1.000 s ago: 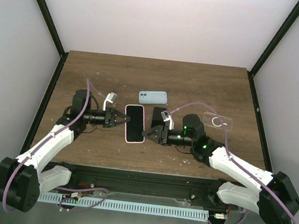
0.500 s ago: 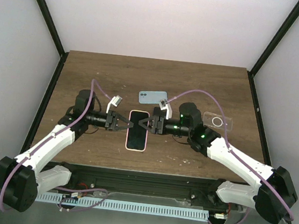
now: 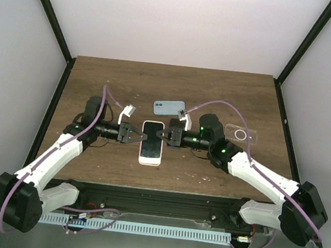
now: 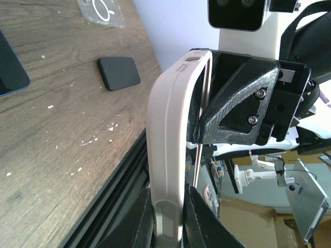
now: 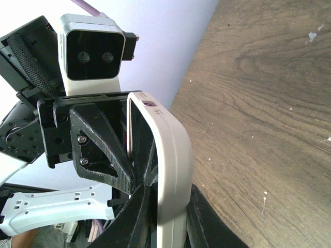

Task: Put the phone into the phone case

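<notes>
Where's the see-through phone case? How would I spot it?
Find the brown wooden table and look toward its right edge. The see-through case lies flat there. The blue phone and the pinkish phone held mid-table are coloured, but this one is clear, with a white ring on it.

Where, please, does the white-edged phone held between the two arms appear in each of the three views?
Top external: white-edged phone, screen up, mid-table between left pincer and right pincer.
Left wrist: edge-on, lower centre.
Right wrist: edge-on, lower centre.
Shared landmark: the wooden table, left of the phone in the left wrist view, right of it in the right wrist view.
</notes>
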{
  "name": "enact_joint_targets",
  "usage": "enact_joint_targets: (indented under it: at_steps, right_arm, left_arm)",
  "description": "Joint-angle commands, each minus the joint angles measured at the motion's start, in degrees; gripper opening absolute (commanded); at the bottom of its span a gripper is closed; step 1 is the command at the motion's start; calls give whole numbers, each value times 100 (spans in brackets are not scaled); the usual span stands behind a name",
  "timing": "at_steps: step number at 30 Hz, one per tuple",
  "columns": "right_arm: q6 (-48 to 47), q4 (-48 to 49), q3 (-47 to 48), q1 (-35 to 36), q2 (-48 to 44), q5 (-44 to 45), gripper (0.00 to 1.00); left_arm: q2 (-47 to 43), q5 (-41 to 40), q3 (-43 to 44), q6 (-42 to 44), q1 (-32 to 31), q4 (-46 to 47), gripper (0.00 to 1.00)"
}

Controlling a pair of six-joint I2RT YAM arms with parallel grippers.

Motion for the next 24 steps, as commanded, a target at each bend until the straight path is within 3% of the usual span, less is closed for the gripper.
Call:
enact_joint_targets:
  at_steps: [1, 4, 9, 11, 12, 24]
  right_arm:
    - [-11, 403, -178, 26, 96, 56, 7]
    - [132, 762, -384, 25, 212, 27, 7]
    - [334, 1136, -398, 26, 861, -29, 3]
    - [361, 1170, -253, 26, 1217, -74, 2]
    - [351, 1165, -173, 26, 1388, -80, 2]
    - [99, 919, 1680, 167, 3882, -61, 3]
  left_arm:
    - [-199, -642, 220, -2, -23, -475, 22]
    - [-335, -1354, 384, 116, 60, -930, 38]
    - [-584, -3187, 716, 454, 126, -1948, 66]
    - [-707, -3415, 705, 490, 152, -1966, 95]
    - [-747, -3537, 729, 532, 157, -2007, 99]
    - [-1866, -4966, 452, 1110, 149, -1983, 100]
